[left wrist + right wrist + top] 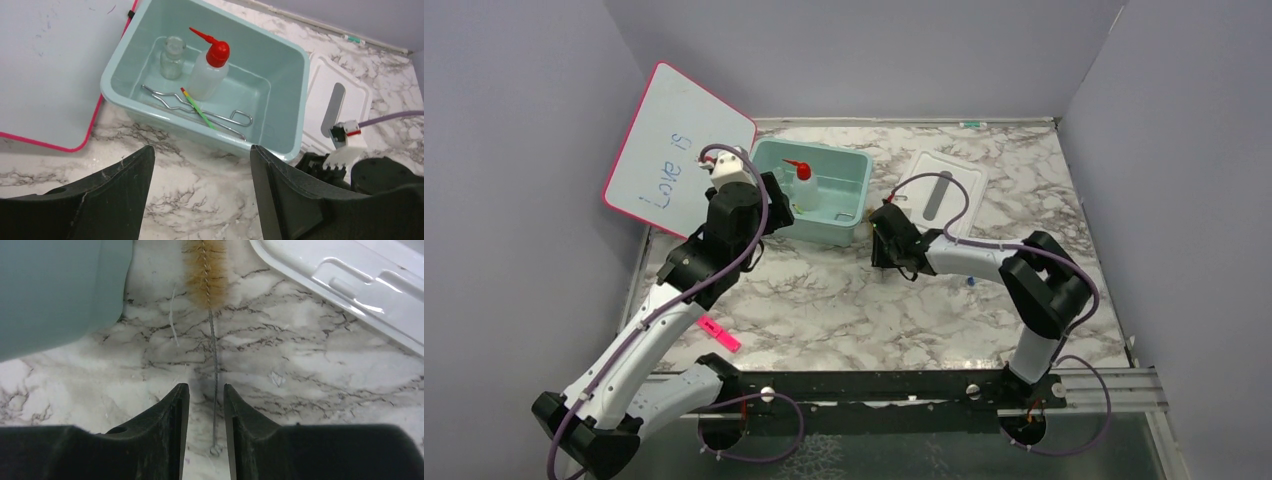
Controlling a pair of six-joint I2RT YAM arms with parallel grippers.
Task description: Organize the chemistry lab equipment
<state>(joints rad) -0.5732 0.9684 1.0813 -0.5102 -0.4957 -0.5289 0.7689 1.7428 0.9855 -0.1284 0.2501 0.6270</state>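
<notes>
A teal bin (120, 80) holds the clear squeeze bottle with a red nozzle (210, 70), a small clear glass vial (172, 59), the metal tongs (165, 97) and the thin red-tipped tool (197, 107). My left gripper (200, 165) is open and empty, above the table just in front of the bin (856, 180). My right gripper (206, 390) is low over the table to the right of the bin. Its jaws stand narrowly apart around the wire handle (214, 365) of a bristle brush (206, 270) that lies on the marble. They do not clamp it.
The white bin lid (939, 190) lies flat to the right of the bin. The pink-edged whiteboard (679, 150) leans at the back left. A pink highlighter (720, 334) lies near the left arm. A tiny blue item (972, 282) lies by the right arm.
</notes>
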